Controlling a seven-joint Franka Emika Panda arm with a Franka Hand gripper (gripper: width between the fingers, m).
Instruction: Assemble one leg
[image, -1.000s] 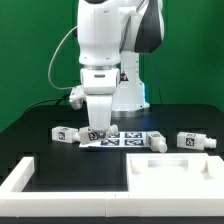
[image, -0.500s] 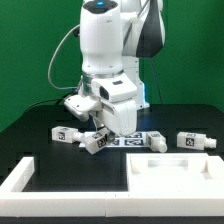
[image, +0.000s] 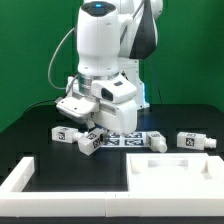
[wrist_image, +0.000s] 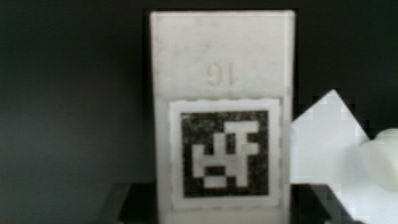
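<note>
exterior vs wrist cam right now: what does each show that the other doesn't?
Exterior view only: the white robot arm, the body of its gripper, most of the loose white tagged block legs on the black table, most of the marker board, and the flat white panel in front.
Wrist view only: the black-and-white tag close enough to read its pattern, and a faint moulded mark above it.
Both: the held white block leg, apparently clamped in the gripper.

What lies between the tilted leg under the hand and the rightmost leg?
Exterior view: between the tilted leg and the rightmost leg lie the marker board and another leg.
</note>
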